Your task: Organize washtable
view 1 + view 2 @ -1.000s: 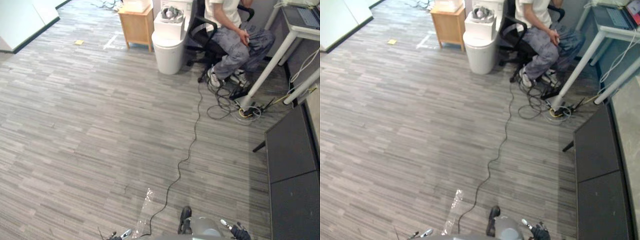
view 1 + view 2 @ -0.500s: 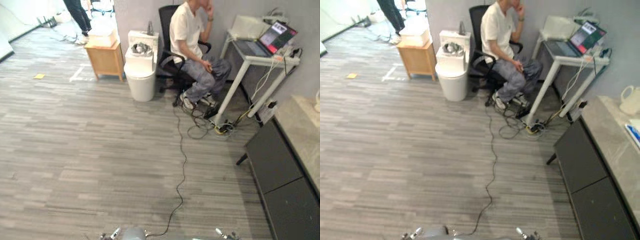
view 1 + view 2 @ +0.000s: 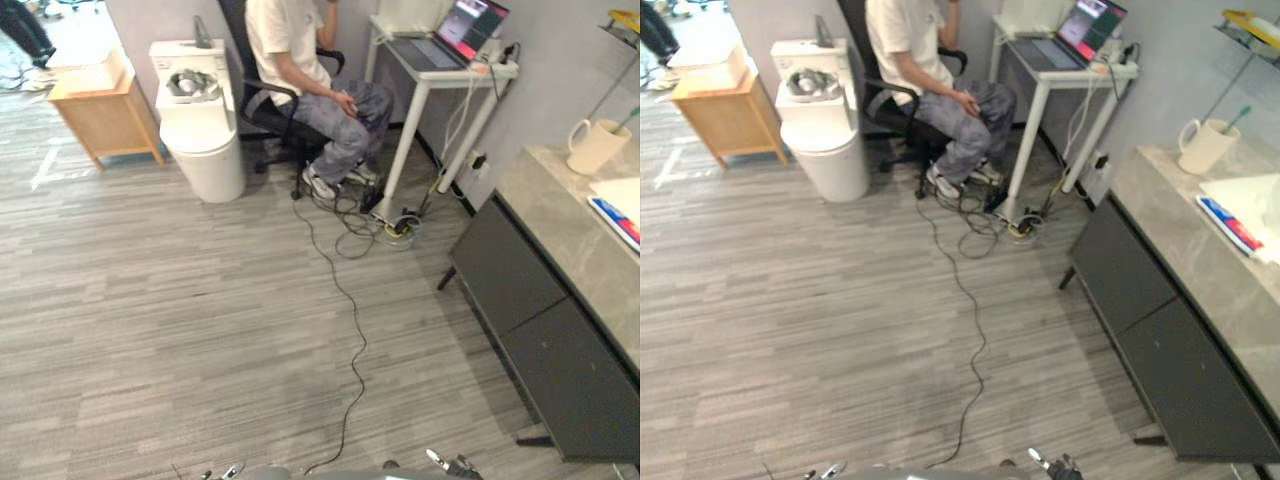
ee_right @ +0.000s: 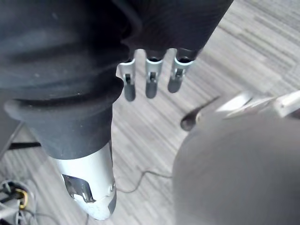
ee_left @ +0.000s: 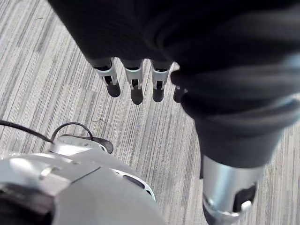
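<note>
Your target: grey stone-topped dark washtable (image 3: 560, 220) at 2 o'clock, long axis 11-to-5. Right hand (image 4: 150, 77) nearer. Left hand (image 5: 134, 86) and right both released, empty.

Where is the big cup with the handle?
In the eye views, the cream cup stands on the right, at the far end of the grey countertop.

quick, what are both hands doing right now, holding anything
Left hand: open, fingers straight, holding nothing.
Right hand: open, fingers straight, holding nothing.
</note>
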Motion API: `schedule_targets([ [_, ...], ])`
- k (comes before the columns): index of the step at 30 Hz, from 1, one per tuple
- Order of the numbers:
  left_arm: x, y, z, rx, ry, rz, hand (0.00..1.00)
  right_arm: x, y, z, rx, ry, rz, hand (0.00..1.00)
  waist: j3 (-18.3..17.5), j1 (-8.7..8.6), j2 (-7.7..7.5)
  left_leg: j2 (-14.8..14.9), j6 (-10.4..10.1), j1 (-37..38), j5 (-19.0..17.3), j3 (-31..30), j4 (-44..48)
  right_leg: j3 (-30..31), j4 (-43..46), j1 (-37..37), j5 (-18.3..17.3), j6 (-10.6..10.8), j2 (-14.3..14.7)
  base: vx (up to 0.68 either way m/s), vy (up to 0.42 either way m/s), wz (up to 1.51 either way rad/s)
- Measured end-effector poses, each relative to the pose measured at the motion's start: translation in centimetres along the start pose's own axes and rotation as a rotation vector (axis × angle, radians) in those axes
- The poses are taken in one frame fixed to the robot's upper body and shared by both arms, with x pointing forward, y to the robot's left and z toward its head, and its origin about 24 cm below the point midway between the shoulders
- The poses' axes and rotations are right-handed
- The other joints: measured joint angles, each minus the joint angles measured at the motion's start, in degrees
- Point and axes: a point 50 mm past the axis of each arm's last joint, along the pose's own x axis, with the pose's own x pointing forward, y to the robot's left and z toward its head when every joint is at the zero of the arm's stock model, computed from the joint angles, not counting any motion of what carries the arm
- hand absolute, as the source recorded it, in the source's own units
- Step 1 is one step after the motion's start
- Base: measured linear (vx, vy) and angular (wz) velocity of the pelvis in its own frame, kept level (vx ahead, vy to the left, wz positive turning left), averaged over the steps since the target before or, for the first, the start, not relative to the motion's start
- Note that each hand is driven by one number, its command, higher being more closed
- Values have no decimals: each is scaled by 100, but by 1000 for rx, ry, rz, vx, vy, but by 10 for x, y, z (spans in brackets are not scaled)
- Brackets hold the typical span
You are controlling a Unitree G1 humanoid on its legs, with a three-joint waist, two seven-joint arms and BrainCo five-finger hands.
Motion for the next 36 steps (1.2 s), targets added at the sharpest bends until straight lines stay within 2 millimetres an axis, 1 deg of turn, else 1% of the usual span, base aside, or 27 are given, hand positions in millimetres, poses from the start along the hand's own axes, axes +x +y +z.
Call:
schedule_targets([
  [2,0,-1,-1,39,4,-9,0,0,-2,2,3,-7,-6,0,48,-126,69,-37,48,253,30,9,-276,-14,634,-232,0,0,3,-63,81,-11],
  [3,0,-2,-1,53,4,-13,0,0,-3,2,9,-8,-8,0,73,-137,92,-85,75,434,46,40,-486,-30,1170,-472,2,-3,-15,-88,83,-20],
  [4,0,-2,1,53,-2,-14,0,0,-2,3,22,-16,-8,0,126,-140,110,-106,151,573,96,141,-667,-185,1696,-690,68,-99,-96,-123,57,-24],
  [5,0,-3,1,56,-2,-16,0,0,-2,3,25,-19,-9,0,132,-147,117,-114,164,640,104,169,-735,-347,1883,-767,138,-184,-137,-150,39,-27],
  [6,0,-3,0,69,1,-21,0,0,-3,5,38,-28,-11,0,136,-165,151,-95,175,756,97,257,-851,-762,2130,-851,247,-338,-255,-123,27,-20],
  [8,0,-2,-1,74,5,-22,0,-1,-3,8,62,-53,-10,0,146,-226,144,-106,233,844,137,311,-957,-1443,2566,-969,237,-363,-465,-69,45,-12],
  [9,0,-2,-2,76,10,-23,0,-1,-3,8,70,-54,-11,0,158,-283,156,-101,231,858,134,293,-982,-1702,2538,-967,241,-344,-481,-15,30,-8],
  [10,0,-2,-2,77,11,-25,0,-1,-3,8,70,-54,-10,0,164,-282,164,-97,214,859,133,298,-998,-1757,2462,-950,232,-329,-483,38,10,-11],
  [11,0,-3,-2,79,14,-28,0,-1,-2,9,71,-56,-7,0,184,-298,183,-72,193,882,181,300,-1054,-1817,2238,-862,168,-235,-416,114,-10,-16],
  [12,0,-4,-1,80,13,-32,0,0,-1,10,73,-57,-4,0,266,-306,199,-30,211,959,280,290,-1096,-1927,2111,-757,144,-199,-377,124,-28,-15],
  [13,0,-5,0,82,11,-35,0,0,0,13,73,-63,-1,0,381,-305,208,-3,200,1013,287,282,-1118,-1981,2267,-844,138,-208,-375,111,-51,-9],
  [14,2,-8,4,88,3,-45,0,2,2,20,81,-82,5,0,500,-355,267,147,175,1049,291,298,-1138,-2048,2003,-880,-354,-119,-169,61,-77,-4],
  [15,2,-7,4,92,4,-54,0,3,5,21,78,-81,14,0,526,-377,248,260,96,1055,270,319,-1141,-2095,1379,-890,-426,-127,76,106,-140,5],
  [16,2,-3,5,96,3,-50,0,2,8,19,84,-77,20,0,577,-404,128,252,-22,1134,234,350,-1157,-2225,777,-844,-207,-117,225,130,-159,6],
  [17,2,1,5,99,2,-40,0,2,10,16,87,-68,25,0,578,-392,9,171,-77,1182,209,362,-1166,-2277,491,-818,116,-95,220,141,-173,0],
  [18,1,6,5,106,6,-25,0,0,14,11,95,-54,33,0,595,-365,-186,9,-188,1263,130,385,-1194,-2510,263,-728,312,-567,161,154,-212,-23],
  [19,1,-3,1,99,20,-46,0,2,11,17,88,-72,29,0,639,-318,6,161,-257,1290,53,451,-1216,-2624,245,-702,277,-476,312,150,-205,-30],
  [20,1,-6,1,95,22,-53,0,3,9,22,81,-86,26,0,654,-332,81,220,-328,1347,-1,497,-1219,-2706,186,-725,63,-602,397,219,-191,-37],
  [22,1,-14,-1,65,31,-64,0,4,2,26,87,-96,7,0,645,-325,322,431,-417,1407,-61,543,-1319,-3001,218,-693,-122,-642,525,208,-108,-24],
  [25,0,-15,-4,75,42,-82,0,4,2,26,96,-97,2,0,616,-448,408,717,-466,1556,-54,503,-1363,-3130,346,-590,-419,-643,758,187,-97,5],
  [27,0,-15,-3,86,37,-88,0,4,2,25,93,-94,1,0,606,-434,409,768,-647,1594,61,486,-1264,-3165,361,-488,-538,-635,790,193,-44,13],
  [29,0,-15,-2,92,35,-90,0,4,2,25,88,-93,1,0,589,-435,392,771,-669,1483,73,456,-811,-3172,246,-308,-582,-597,755,168,-13,8],
  [31,1,-15,0,101,27,-91,0,3,1,24,83,-89,-1,0,565,-438,378,784,-680,1284,68,440,-122,-3173,22,-26,-546,-608,726,232,-3,5],
  [32,1,-16,1,100,21,-91,0,3,0,23,67,-85,-2,0,536,-436,378,822,-734,1135,80,433,395,-3156,-85,145,-532,-610,725,295,7,-8],
  [34,1,-15,2,88,19,-83,0,3,0,20,45,-74,-4,0,505,-422,369,934,-968,772,210,428,1507,-3055,-277,389,-530,-614,742,246,29,-27],
  [35,1,-13,2,49,17,-70,0,3,1,20,36,-71,0,0,546,-360,274,1007,-1255,428,232,374,2342,-2813,-402,556,-531,-615,726,229,92,-79],
  [36,1,-15,2,19,13,-70,0,3,0,19,39,-68,-3,0,549,-222,271,991,-1196,287,-147,353,2803,-2517,-530,736,-524,-605,719,272,125,-96],
])
